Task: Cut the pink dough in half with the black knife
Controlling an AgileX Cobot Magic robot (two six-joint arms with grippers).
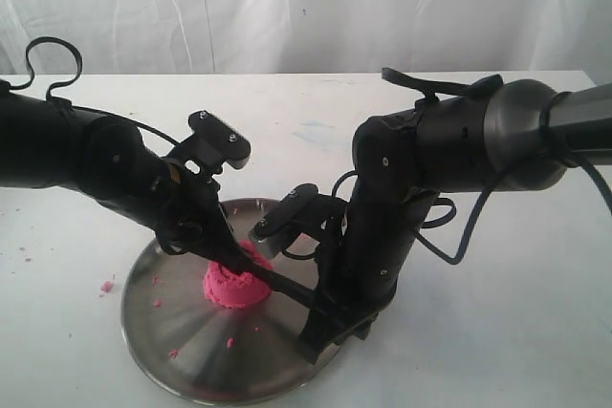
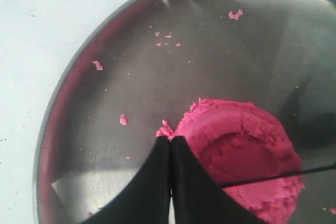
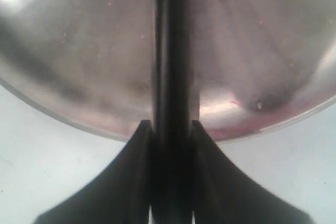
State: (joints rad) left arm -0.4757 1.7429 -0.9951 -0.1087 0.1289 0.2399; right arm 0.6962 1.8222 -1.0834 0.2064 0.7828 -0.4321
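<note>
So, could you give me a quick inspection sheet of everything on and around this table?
Surface: white table with a steel plate on it.
Job's things: pink dough, one dome on the plate, seemingly uncut; black knife, blade across its top.
Clutter: pink crumbs on plate and table.
Grippers: left gripper shut, tips at the dough's edge; right gripper shut on the knife handle.
Cables: black cables looped at both arms.
Surroundings: white curtain behind.

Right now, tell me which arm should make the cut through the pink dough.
Right. The right gripper is shut on the black knife, whose blade reaches across the pink dough. The left gripper is shut and empty, its tips beside the dough.
</note>
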